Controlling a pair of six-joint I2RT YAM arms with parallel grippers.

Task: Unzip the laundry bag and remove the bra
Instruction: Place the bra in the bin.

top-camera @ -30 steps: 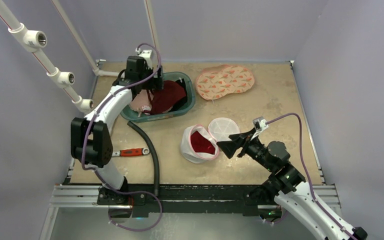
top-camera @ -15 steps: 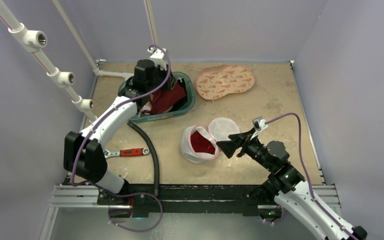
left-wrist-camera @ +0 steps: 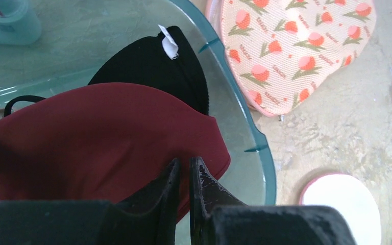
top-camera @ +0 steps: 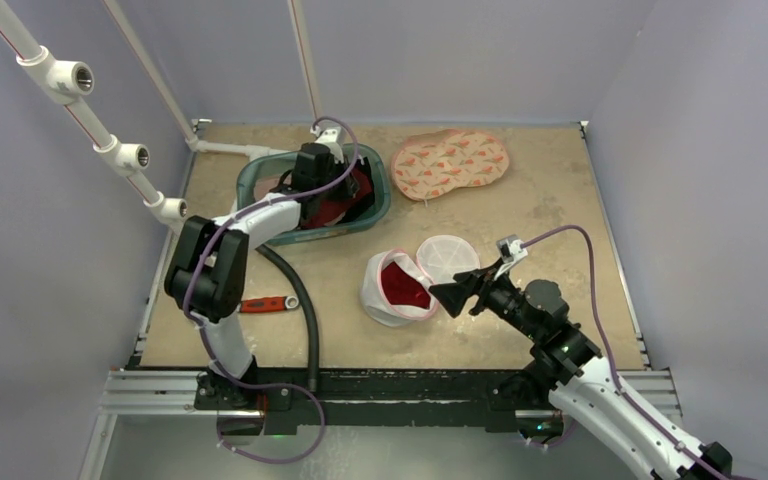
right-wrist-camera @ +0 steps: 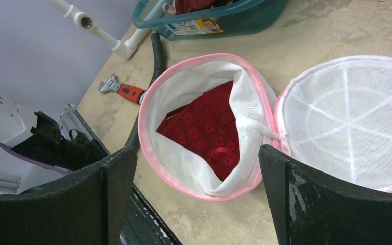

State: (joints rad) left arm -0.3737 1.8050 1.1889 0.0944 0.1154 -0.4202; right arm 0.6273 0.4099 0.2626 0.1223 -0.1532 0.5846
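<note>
**Bag's already unzipped, red bra not out yet**

The round mesh laundry bag [right-wrist-camera: 194, 76] sits on the tan table [top-camera: 550, 210] near the front, between the two arms. Its zip is undone and its lid [right-wrist-camera: 347, 122] is flopped flat to the right, joined to the bag at one spot on the pink rim. The red lace bra [right-wrist-camera: 204, 122] is bunched up inside the bag.

The right gripper [right-wrist-camera: 196, 152] hangs just in front of the bag's mouth with its jaws spread wide, one finger to each side of the opening. It isn't touching the bag or holding anything.

The left arm is reaching away from all that, into the teal basket [right-wrist-camera: 250, 15] at the back left. The left gripper [left-wrist-camera: 186, 163] is closed down to a thin slit right over the edge of a maroon bra [left-wrist-camera: 97, 132] lying in the basket. Nothing visibly sits between the fingers, and it's hard to say whether the tips touch the fabric. A black garment [left-wrist-camera: 153, 66] with a white tag lies behind the maroon one.

Also around: a tulip-print pouch [left-wrist-camera: 291, 46] just right of the basket, a red-handled wrench [right-wrist-camera: 125, 91] and a black hose [top-camera: 305, 300] at the left front.
</note>
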